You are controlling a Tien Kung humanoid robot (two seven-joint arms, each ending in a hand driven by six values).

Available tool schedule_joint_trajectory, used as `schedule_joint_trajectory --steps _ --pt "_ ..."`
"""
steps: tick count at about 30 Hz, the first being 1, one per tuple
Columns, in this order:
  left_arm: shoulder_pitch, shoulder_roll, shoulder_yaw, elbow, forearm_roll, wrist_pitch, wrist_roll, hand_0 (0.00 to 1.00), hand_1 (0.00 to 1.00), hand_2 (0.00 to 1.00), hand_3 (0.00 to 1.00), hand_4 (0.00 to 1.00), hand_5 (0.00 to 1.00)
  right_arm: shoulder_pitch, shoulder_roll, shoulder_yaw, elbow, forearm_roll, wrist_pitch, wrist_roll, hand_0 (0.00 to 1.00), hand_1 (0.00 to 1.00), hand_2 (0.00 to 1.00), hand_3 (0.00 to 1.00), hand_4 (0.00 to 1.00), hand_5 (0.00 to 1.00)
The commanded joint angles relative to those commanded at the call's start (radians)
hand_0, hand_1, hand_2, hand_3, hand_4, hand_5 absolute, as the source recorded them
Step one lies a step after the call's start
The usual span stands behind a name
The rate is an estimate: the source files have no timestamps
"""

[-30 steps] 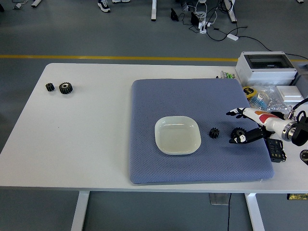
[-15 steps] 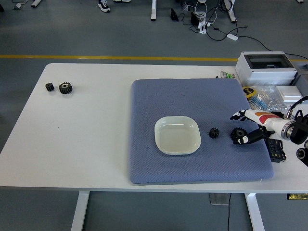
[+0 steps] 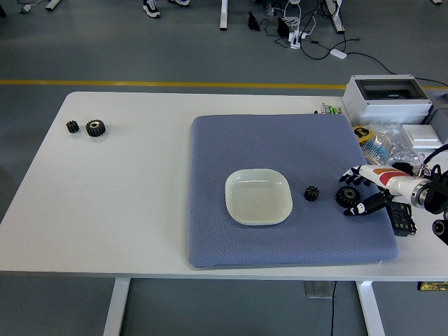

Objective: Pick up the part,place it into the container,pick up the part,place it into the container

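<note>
White table [image 3: 126,210] nearest, blue mat [image 3: 280,238] across its right half. On the mat: empty white dish [image 3: 258,197], small gear [image 3: 311,193] just beside its right edge, larger gear [image 3: 346,195] further right. Right hand [image 3: 365,190] in from the right edge, fingers spread around the larger gear, nothing gripped yet. Risk from here: one finger landing first on the toothed rim, skidding the gear into its smaller neighbour or spoiling the pinch. Further back, two spare gears [image 3: 87,127] at far left; grey box [image 3: 389,98] at far right.
</note>
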Motion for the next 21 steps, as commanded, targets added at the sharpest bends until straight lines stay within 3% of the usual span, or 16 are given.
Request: schedule_joint_trajectory --steps 1,6,7,12,13,21 --pt "0.001 0.000 0.002 0.000 -0.001 0.000 0.001 0.707 0.684 0.726 0.606 0.746 0.691 -0.002 -0.001 0.000 -0.001 0.000 -0.002 0.001 0.513 0.632 0.710 0.642 0.998 0.308" --pt "0.000 0.002 0.008 0.000 -0.003 0.000 0.000 0.707 0.684 0.726 0.606 0.746 0.691 -0.008 -0.003 -0.003 -0.006 0.001 -0.010 0.011 0.513 0.632 0.710 0.642 0.998 0.308" --pt "-0.001 0.003 0.009 0.000 -0.004 0.000 0.000 0.707 0.683 0.725 0.606 0.746 0.691 -0.008 -0.003 -0.004 -0.008 0.004 -0.012 0.013 0.378 0.545 0.655 0.543 0.866 0.255" --pt "-0.001 0.005 0.014 0.000 -0.006 -0.001 0.000 0.707 0.683 0.725 0.606 0.746 0.691 -0.012 0.002 -0.010 -0.010 0.015 -0.022 0.024 0.378 0.545 0.655 0.543 0.866 0.255" --pt "0.000 0.005 0.014 0.000 -0.006 -0.001 0.000 0.707 0.683 0.725 0.606 0.746 0.692 -0.012 0.003 -0.010 -0.010 0.017 -0.023 0.024 0.334 0.492 0.579 0.515 0.784 0.229" --pt "0.003 0.006 0.016 0.000 -0.007 -0.001 0.001 0.707 0.683 0.725 0.607 0.747 0.694 -0.018 0.021 -0.014 -0.026 0.049 -0.035 0.028 0.326 0.470 0.552 0.510 0.763 0.228"
